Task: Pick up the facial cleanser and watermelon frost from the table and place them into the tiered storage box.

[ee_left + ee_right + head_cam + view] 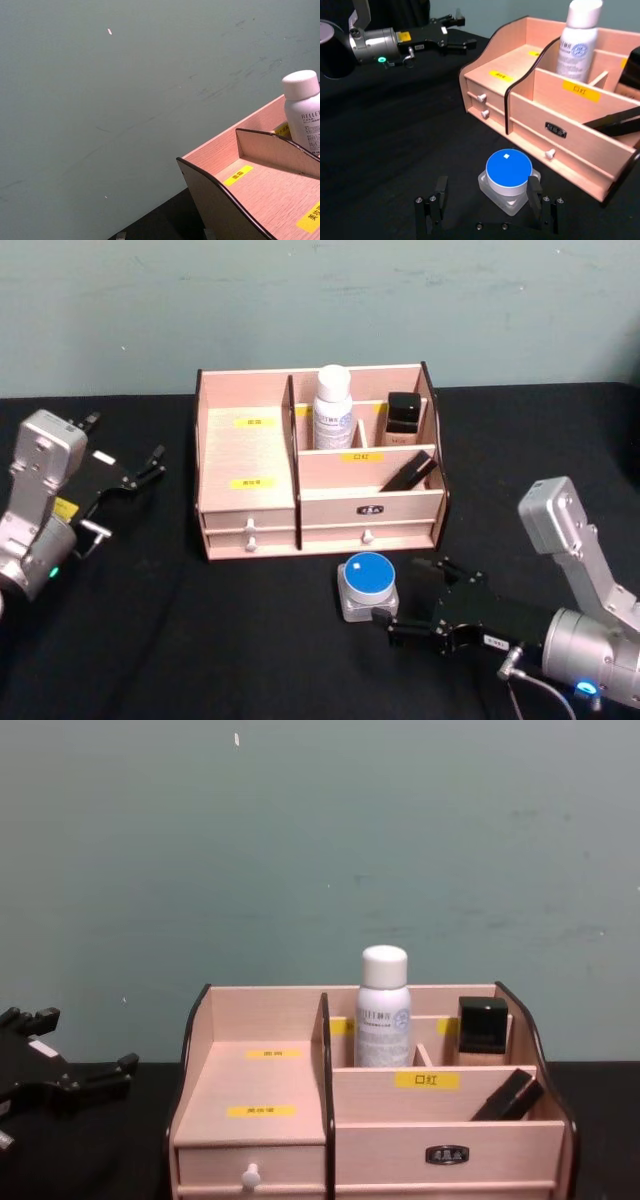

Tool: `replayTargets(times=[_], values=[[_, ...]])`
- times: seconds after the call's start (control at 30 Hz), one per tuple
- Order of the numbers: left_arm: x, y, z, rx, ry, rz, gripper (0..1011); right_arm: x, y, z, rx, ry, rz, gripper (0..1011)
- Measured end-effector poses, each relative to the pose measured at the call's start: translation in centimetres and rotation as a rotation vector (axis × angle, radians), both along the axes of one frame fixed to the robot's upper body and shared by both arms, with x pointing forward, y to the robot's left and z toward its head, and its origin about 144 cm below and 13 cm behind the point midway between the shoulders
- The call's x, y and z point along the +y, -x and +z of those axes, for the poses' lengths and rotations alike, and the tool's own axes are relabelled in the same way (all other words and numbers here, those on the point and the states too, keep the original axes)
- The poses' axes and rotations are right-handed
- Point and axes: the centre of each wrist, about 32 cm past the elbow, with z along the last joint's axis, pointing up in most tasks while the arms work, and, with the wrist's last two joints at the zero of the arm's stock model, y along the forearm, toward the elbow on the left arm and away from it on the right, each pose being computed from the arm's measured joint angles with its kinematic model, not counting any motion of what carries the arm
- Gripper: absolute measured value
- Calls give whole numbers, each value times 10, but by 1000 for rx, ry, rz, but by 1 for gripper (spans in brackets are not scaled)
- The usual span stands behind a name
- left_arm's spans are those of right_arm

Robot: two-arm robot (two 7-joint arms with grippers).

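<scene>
Now: frost jar sits on the table just before the box, squat, blue lid up, short axis vertical. Right gripper is just short of it, fingers spread. Likely light, rigid, slick; grip the flat sides below the lid. Cleanser stands upright in the box. Left gripper idles beside the box, fingers apart.

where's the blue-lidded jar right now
In the head view the blue-lidded jar sits on the table before the tiered storage box, right of centre, at the open right gripper.
</scene>
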Motion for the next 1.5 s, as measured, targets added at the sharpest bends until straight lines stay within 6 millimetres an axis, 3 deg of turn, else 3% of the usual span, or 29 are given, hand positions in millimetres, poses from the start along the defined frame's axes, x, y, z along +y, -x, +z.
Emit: replayTargets(times=[0.43, 1.5], values=[[0, 0, 0, 0, 0, 0, 1001, 10, -8, -15, 27, 15, 10, 1003], [0, 0, 0, 0, 0, 0, 1001, 23, -30, -18, -25, 97, -31, 1003]])
